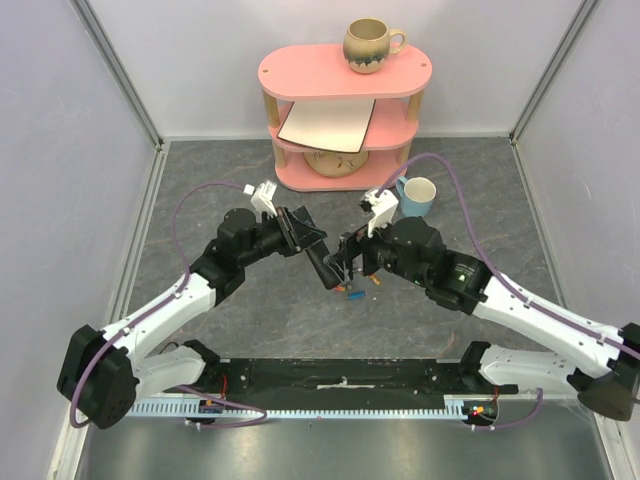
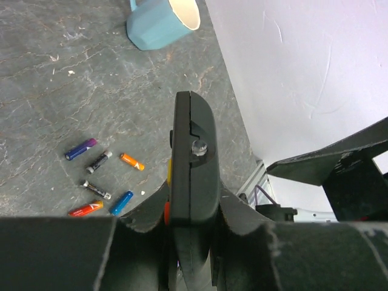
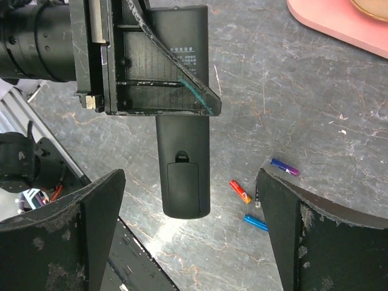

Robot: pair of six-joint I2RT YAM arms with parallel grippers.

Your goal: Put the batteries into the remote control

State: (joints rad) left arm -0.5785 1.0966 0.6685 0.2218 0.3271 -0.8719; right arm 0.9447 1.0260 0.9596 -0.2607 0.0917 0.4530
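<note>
Standing at the near edge, reading across from the left.

Left gripper [image 1: 308, 240]: clenched on the remote control [image 1: 322, 262], jaws pinching it across its thickness near one end. The remote is held up off the table [image 1: 200, 170], at mid-table between the two arms, its free end pointing toward the right arm. From the left wrist view it shows edge-on [image 2: 193, 176], with coloured buttons just visible on its left face. From the right wrist view its back face shows [image 3: 183, 176], and the battery cover is in place and shut.

Batteries: none loaded, all lying loose on the table below and just right of the remote. The left wrist view shows six in a scattered cluster, none touching:
- a blue-purple one [image 2: 80, 149]
- a dark one [image 2: 100, 162]
- an orange one [image 2: 131, 161]
- a second dark one [image 2: 97, 190]
- a blue one [image 2: 121, 202]
- a red one [image 2: 85, 209]

Right gripper [image 1: 347, 265]: released, jaws spread wide and holding nothing. It hangs just beside the remote's free end, apart from it.

Back of the table: a pink shelf [image 1: 300, 70] with a brown mug [image 1: 370, 45] on top. A light blue cup [image 1: 418, 196] stands upright on the table at the shelf's right foot.
</note>
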